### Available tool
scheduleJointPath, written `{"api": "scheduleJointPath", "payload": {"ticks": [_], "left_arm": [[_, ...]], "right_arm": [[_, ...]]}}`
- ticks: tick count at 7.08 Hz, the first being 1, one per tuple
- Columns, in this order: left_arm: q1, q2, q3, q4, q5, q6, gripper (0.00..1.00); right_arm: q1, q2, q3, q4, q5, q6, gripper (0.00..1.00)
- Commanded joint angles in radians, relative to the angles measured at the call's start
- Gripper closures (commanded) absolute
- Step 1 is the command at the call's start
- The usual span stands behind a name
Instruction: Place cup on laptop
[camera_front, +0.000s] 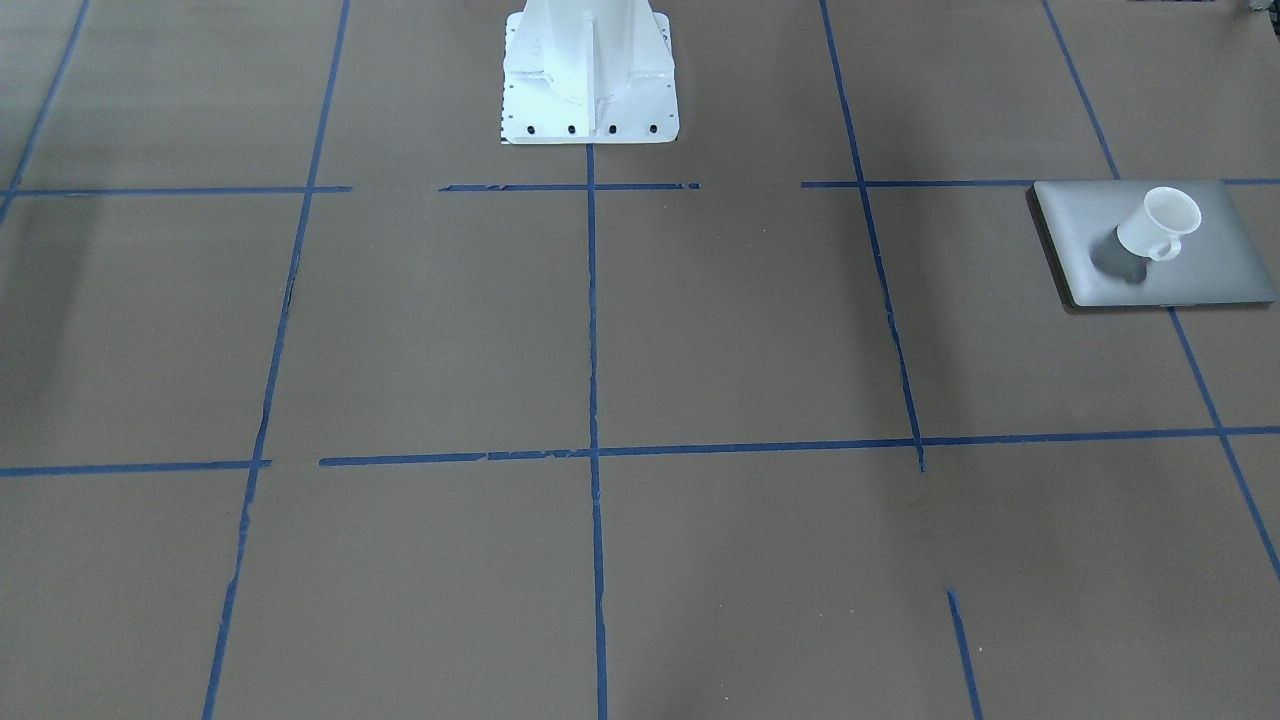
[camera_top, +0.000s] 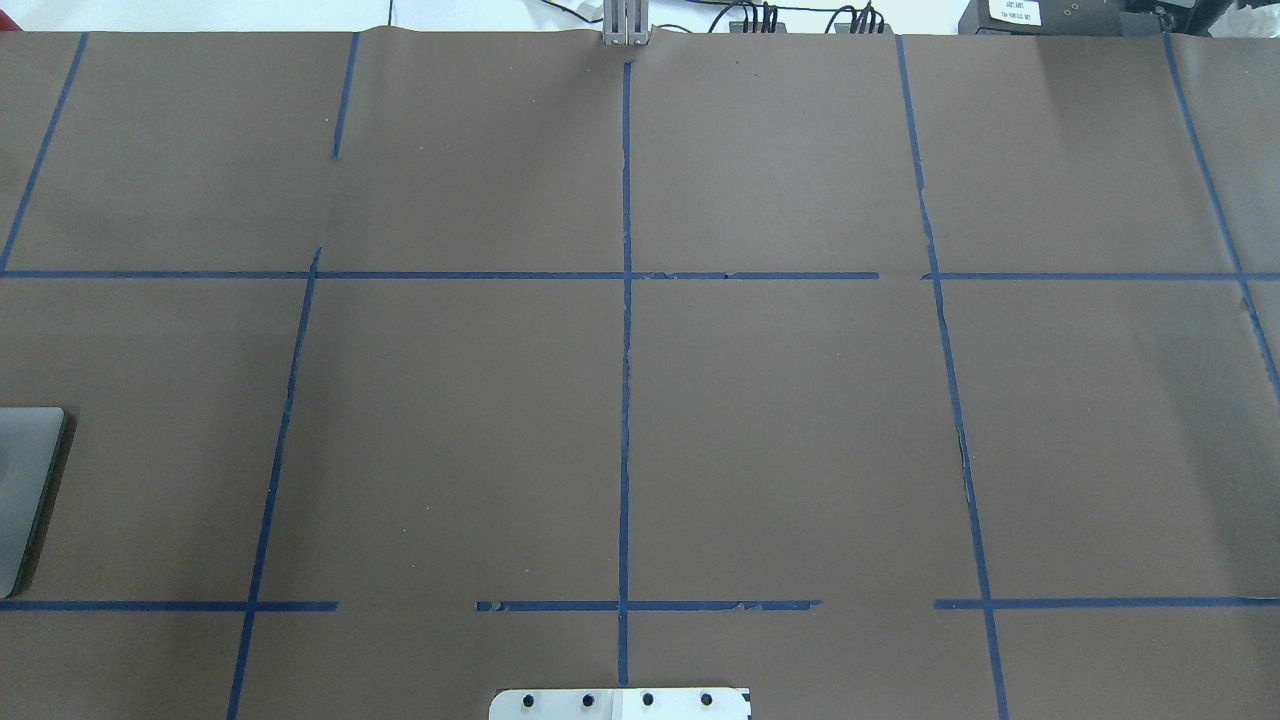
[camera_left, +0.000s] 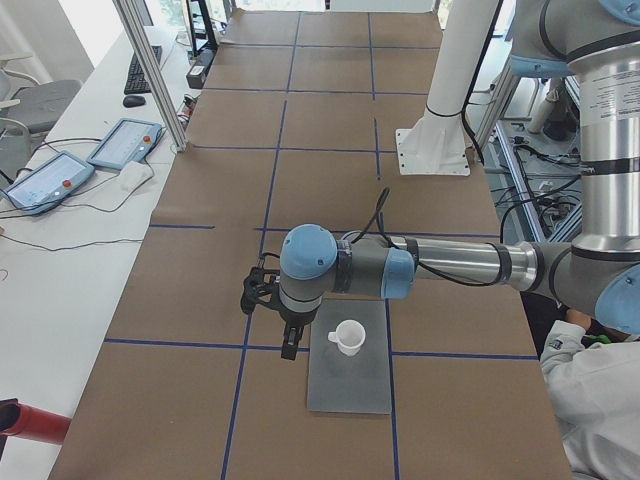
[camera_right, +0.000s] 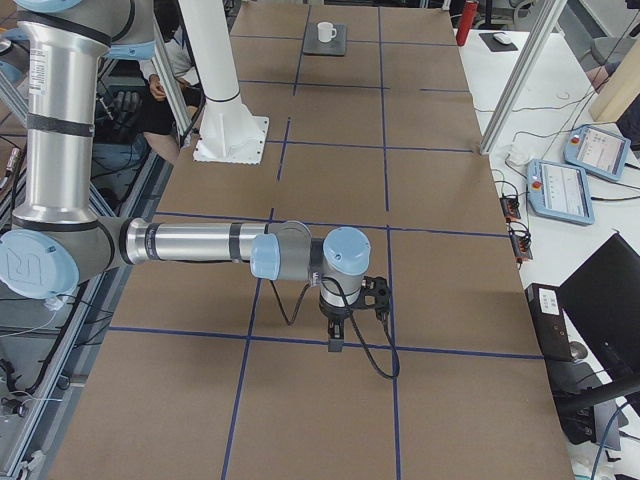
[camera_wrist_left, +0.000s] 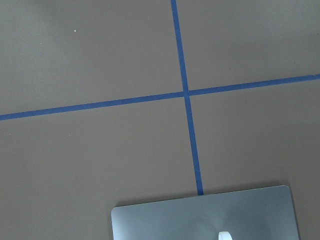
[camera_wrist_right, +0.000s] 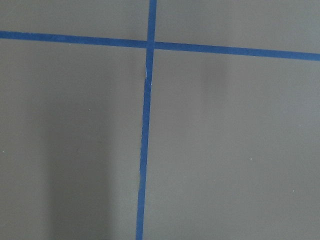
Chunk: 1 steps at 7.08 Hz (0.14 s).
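The small white cup stands upright on the silver-grey laptop, handle toward the front camera. Both show in the exterior left view, cup on laptop, and far off in the exterior right view, cup on laptop. The overhead view shows only a laptop corner. The left wrist view shows the laptop's edge and a sliver of the cup. My left gripper hangs beside the laptop's edge, apart from the cup. My right gripper hangs over bare table. I cannot tell whether either is open or shut.
The white bolted robot base stands at the table's back middle. Blue tape lines cross the brown table. Tablets and cables lie on the white side bench. A person sits near the left arm's base.
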Motion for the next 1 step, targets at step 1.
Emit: {"api": "scheduleJointPath", "payload": {"ticks": [1], "left_arm": [[0.0, 0.004, 0.004, 0.0, 0.0, 0.001, 0.0]], "right_arm": [[0.0, 0.0, 0.0, -0.002, 0.0, 0.0, 0.0]]}}
